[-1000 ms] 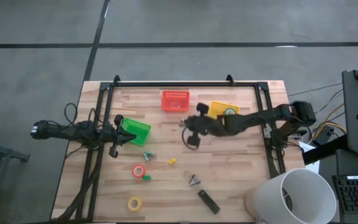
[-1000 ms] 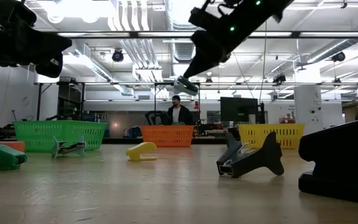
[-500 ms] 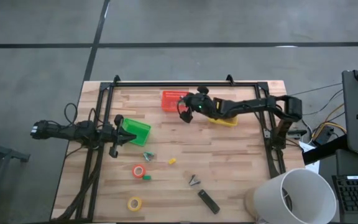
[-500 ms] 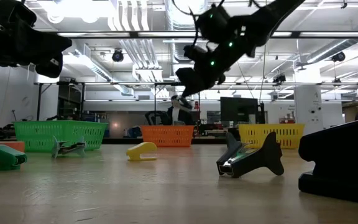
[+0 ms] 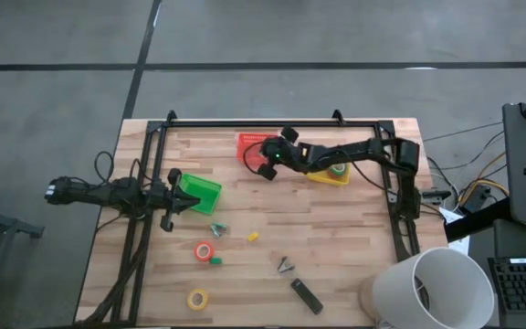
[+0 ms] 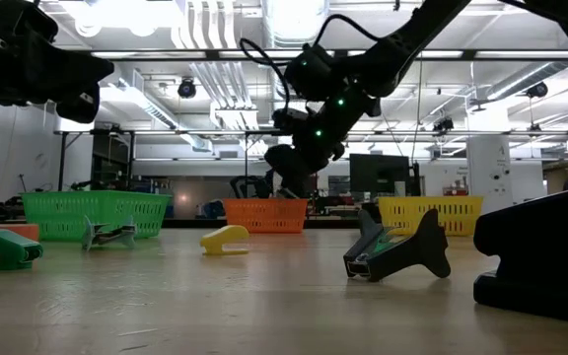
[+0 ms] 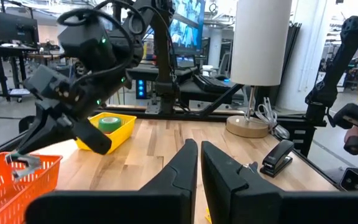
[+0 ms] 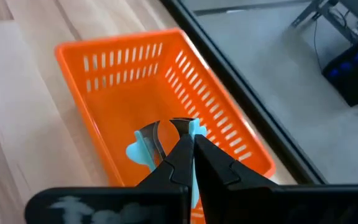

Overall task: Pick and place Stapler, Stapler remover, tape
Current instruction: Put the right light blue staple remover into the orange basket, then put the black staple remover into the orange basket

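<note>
My right gripper is shut on a light-blue stapler remover above the orange basket, seen in the high view as gripper over basket. A black stapler, a dark stapler remover, another remover, a red tape roll and a yellow one lie on the wooden table. A green tape roll lies in the yellow basket. My left gripper waits shut beside the green basket. My right gripper pinches the light-blue stapler remover by its plastic body between the two fingers. The fingers slant down from the table's right side. The remover's metal claws stick out past the fingertips. It hangs clear, over the inside of the orange basket.
A small yellow piece and a small green piece lie mid-table. A black frame rims the table. A white lamp stands at the near right corner. People show in the room beyond.
My right gripper has swung from in front of the orange basket toward the table's far edge and a little left, sinking and tipping further down, and now hangs over the orange basket. It has stayed shut on the light-blue stapler remover, carrying it along.
</note>
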You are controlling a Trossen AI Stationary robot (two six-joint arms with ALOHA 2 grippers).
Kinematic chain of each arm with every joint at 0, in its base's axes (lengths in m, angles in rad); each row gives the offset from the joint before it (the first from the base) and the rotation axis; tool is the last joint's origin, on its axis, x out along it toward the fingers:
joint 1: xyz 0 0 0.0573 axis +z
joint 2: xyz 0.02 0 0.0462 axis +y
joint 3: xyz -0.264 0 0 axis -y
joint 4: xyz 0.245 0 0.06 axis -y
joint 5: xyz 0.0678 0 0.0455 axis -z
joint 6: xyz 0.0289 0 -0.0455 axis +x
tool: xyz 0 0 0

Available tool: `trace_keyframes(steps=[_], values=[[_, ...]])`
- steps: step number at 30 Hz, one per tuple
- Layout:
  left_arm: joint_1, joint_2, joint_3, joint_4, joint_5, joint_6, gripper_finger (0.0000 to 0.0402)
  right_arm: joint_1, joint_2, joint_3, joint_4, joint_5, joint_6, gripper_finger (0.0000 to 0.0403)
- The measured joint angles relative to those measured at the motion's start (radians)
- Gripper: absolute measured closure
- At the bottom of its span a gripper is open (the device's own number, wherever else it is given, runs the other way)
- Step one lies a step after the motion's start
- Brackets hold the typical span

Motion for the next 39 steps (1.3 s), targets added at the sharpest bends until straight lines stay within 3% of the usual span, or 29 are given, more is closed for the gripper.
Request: trace_keyframes(steps=[12, 17, 26, 30, 34, 39], values=[[0.000, 0.000, 0.000, 0.000, 0.000, 0.000, 0.0376, -0.005, 0.009, 0.014, -0.031, -0.001, 0.007, 0.0394], [0.000, 0.000, 0.000, 0.000, 0.000, 0.000, 0.0374, -0.009, 0.002, 0.014, -0.035, -0.046, 0.020, 0.0391], [0.000, 0.000, 0.000, 0.000, 0.000, 0.000, 0.0377, -0.006, -0.006, 0.013, -0.052, -0.051, 0.026, 0.0324], [0.000, 0.000, 0.000, 0.000, 0.000, 0.000, 0.0376, 0.018, -0.045, 0.026, -0.141, -0.054, 0.029, 0.0297], [0.000, 0.000, 0.000, -0.001, 0.000, 0.000, 0.0376, 0.059, -0.112, 0.024, -0.178, -0.161, 0.029, 0.0283], [0.000, 0.000, 0.000, 0.000, 0.000, 0.000, 0.0374, 0.111, -0.207, 0.005, -0.221, -0.504, 0.030, 0.0277]])
